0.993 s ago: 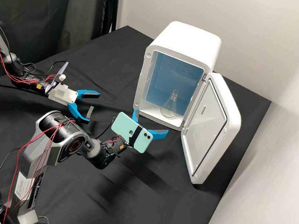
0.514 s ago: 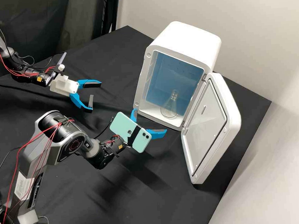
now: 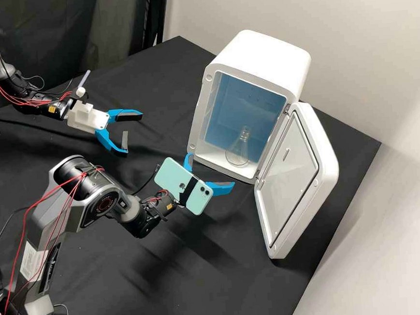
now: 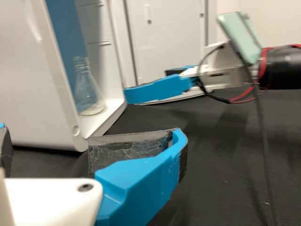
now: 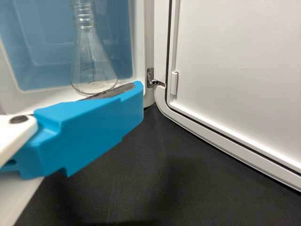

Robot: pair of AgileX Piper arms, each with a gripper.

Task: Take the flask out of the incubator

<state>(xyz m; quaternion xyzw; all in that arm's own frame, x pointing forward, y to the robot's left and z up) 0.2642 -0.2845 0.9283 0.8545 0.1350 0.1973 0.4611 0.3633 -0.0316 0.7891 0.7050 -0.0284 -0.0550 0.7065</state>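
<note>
A clear glass flask (image 3: pixel 238 149) stands upright on the floor of the white incubator (image 3: pixel 260 51), whose door (image 3: pixel 296 180) hangs wide open to the right. My right gripper (image 3: pixel 207 174) is open just in front of the incubator's lower front edge, short of the flask (image 5: pixel 91 56); one blue finger (image 5: pixel 80 122) lies below the flask in the right wrist view. My left gripper (image 3: pixel 126 131) is open and holds nothing, well to the left of the incubator over the bench. The left wrist view shows the flask (image 4: pixel 87 89) and the right gripper (image 4: pixel 160 89) beyond it.
The black cloth bench (image 3: pixel 180 276) ends close behind and to the right of the incubator, by a white wall. A mint-green phone (image 3: pixel 183 185) is strapped to the right arm's wrist. Red cables run along both arms.
My left gripper has drawn back, away from the near edge and a little left, staying open. The right gripper has barely shifted.
</note>
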